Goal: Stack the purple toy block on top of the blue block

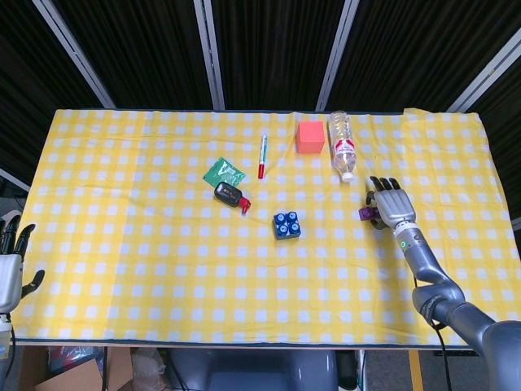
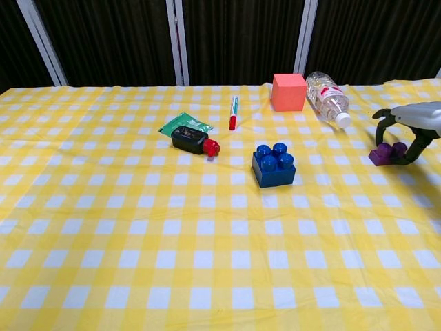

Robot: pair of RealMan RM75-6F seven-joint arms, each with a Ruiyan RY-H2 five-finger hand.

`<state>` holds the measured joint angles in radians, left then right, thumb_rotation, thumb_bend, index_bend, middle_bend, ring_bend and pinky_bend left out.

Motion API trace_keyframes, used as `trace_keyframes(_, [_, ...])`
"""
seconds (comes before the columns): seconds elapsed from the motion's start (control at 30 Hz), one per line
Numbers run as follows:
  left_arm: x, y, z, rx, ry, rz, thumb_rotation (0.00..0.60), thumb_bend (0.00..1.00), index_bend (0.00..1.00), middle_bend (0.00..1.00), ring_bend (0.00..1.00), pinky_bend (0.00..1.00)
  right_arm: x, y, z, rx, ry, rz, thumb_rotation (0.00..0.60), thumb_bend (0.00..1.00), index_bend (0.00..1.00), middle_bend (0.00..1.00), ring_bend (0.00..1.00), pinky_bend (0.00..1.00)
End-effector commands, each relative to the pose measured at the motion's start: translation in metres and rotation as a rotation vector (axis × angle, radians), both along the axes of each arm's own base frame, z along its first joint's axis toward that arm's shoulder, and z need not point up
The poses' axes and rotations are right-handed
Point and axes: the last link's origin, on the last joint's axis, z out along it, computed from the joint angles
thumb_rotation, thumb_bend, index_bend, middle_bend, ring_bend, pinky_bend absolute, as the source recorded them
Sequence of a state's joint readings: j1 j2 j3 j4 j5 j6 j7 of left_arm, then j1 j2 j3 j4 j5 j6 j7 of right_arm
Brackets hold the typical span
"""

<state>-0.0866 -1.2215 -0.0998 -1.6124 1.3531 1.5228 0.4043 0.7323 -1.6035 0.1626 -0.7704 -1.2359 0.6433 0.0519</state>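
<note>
The purple toy block sits on the checked cloth at the right side. My right hand arches over it, thumb on its near side and fingers on its far side, open around it on the cloth. The blue block stands studs-up near the table's middle, well to the left of the purple one. My left hand hangs off the table's left front corner with its fingers apart and nothing in it.
A plastic bottle lies behind the right hand, next to a red-orange cube. A marker pen, a green packet and a black item with a red cap lie left of the blue block.
</note>
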Motion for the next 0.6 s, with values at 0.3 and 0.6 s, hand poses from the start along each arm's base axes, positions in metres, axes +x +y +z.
trace_keyframes(0.3, [0.0018,0.0010,-0.0037,-0.008,0.006,-0.003,0.600,0.27,0.14,0.01,0.00,0.12,-0.0047,0.0009,0.0002,0.001,-0.004,-0.011,0.600,0.36,0.42,0.00,0.00,0.00])
trace_keyframes(0.6, [0.0020,0.0016,-0.0039,-0.008,0.007,-0.005,0.600,0.27,0.14,0.01,0.00,0.12,-0.0054,0.0015,-0.0040,0.009,-0.008,-0.010,0.600,0.36,0.46,0.00,0.00,0.00])
